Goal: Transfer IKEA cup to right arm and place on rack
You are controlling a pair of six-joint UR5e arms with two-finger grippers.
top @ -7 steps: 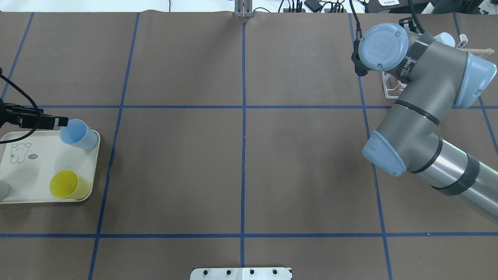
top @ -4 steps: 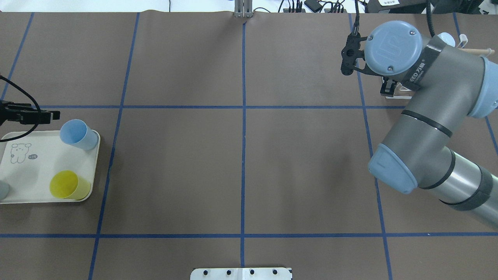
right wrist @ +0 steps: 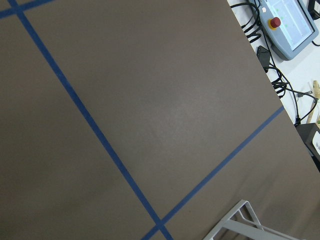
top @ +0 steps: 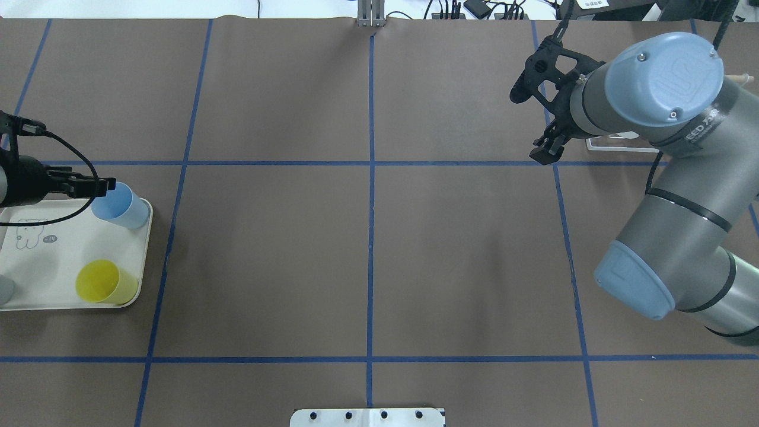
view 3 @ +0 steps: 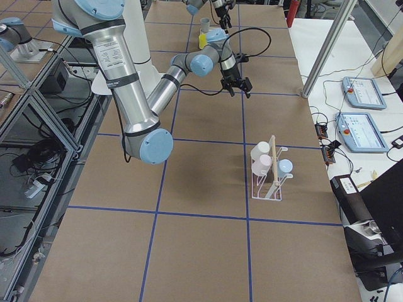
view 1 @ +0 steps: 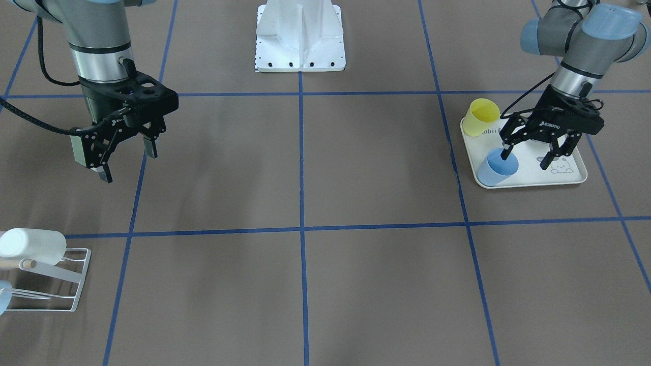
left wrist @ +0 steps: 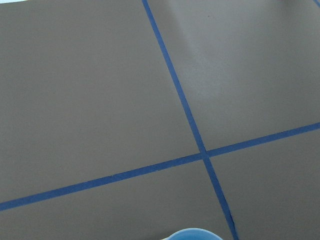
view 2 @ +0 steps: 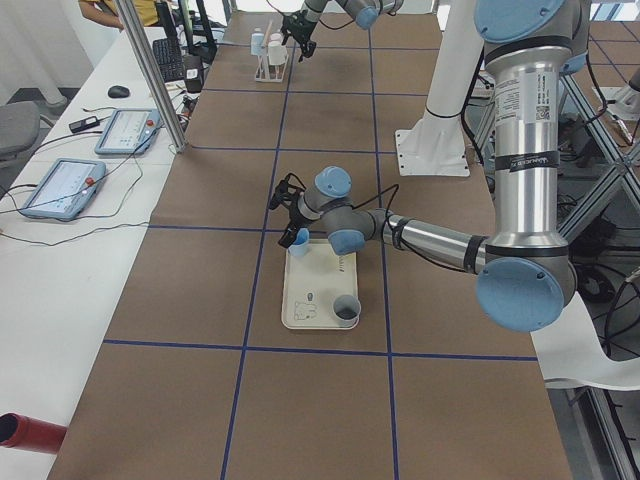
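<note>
Both grippers stand with jaws spread wide, holding nothing. The left gripper (view 1: pixel 525 159) hangs over the cream rectangular tray with a printed animal (view 1: pixel 572 178). One finger (view 1: pixel 506 151) is at the mouth of the light-blue plastic cup (view 1: pixel 496 172), which stands upright on the tray's corner. A yellow plastic cup (view 1: pixel 481 117) stands on the same tray. The right gripper (view 1: pixel 129 165) hovers above the brown table with blue tape lines (view 1: pixel 356 152), well apart from the white wire rack (view 1: pixel 51 274), where a white cup (view 1: pixel 31 245) lies.
</note>
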